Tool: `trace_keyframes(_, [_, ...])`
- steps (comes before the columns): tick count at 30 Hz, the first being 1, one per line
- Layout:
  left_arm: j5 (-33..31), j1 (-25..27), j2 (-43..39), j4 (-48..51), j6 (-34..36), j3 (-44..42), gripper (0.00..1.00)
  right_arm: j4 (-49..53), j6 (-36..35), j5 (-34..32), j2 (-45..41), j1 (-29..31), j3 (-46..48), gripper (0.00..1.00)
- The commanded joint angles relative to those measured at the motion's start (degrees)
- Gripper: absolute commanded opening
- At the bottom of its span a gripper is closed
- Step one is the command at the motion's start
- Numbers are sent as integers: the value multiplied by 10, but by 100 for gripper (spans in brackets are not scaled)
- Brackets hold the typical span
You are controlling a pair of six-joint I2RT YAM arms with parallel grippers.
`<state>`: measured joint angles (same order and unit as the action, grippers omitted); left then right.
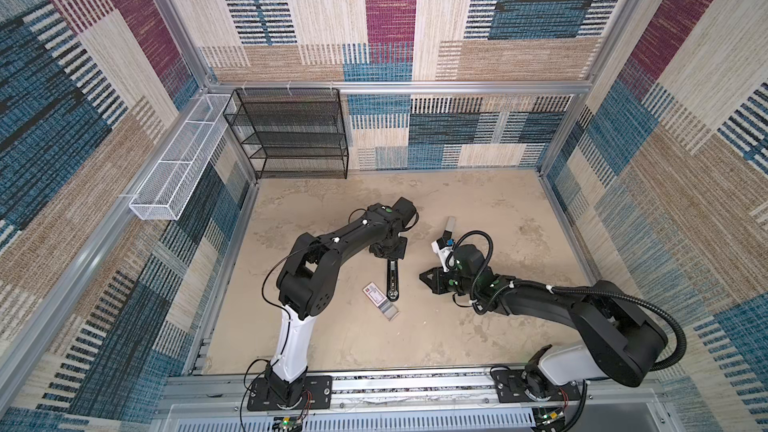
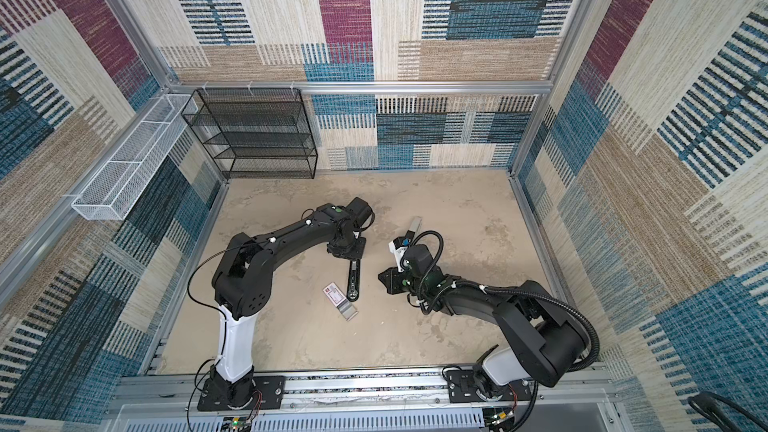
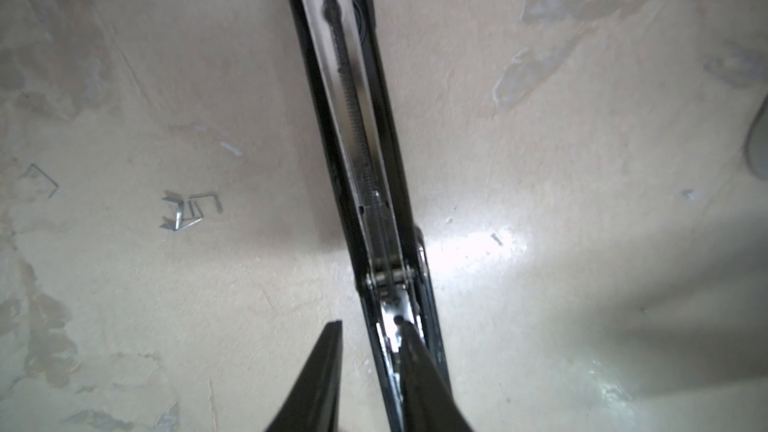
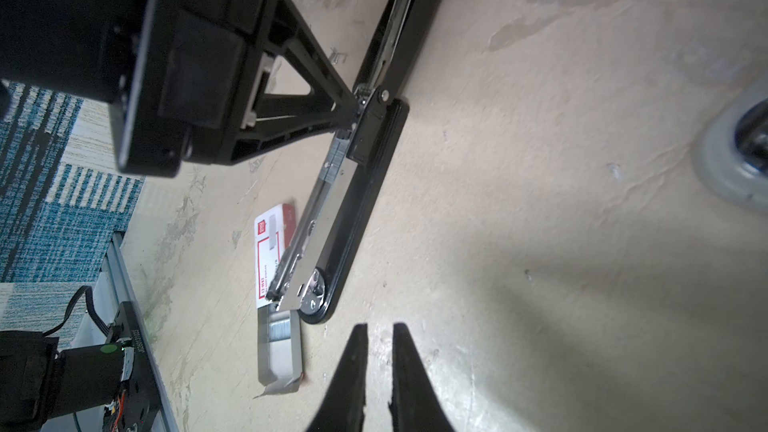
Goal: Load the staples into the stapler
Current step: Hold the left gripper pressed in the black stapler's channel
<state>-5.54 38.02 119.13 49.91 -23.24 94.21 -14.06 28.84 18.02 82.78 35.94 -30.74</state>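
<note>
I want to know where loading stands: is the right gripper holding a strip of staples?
No: in the right wrist view the right gripper has its jaws narrowly apart with nothing between them.

One stapler (image 1: 392, 280), one staples box (image 1: 376, 293), one black shelf (image 1: 291, 135), one white basket (image 1: 174, 168) — several loose staples (image 3: 189, 209) (count unclear).

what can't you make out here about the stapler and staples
- Whether the left gripper clamps the stapler or only rests on it: its own wrist covers the contact in both top views, and the left wrist view is blurred.
- How many staples lie in the box tray: too small in the top views, blurred in the right wrist view.
- Box print: blurred.
- Grey object: cut off by the right wrist view's edge.
</note>
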Motion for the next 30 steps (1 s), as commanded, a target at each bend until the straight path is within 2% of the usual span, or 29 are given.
trace_keyframes(1, [3, 1, -3, 4, 14, -1, 29, -8, 3, 3, -3, 0, 1, 16])
trace_keyframes(12, [-13, 3, 5, 5, 14, -18, 30, -2, -2, 4, -1, 0, -7, 16])
trace_keyframes(20, [-29, 2, 13, 7, 24, 14, 33, 1, -5, 5, -2, 0, -10, 16])
trace_keyframes(30, [-2, 5, -23, 6, 15, 0, 32, -4, -4, 6, 3, 0, -8, 16])
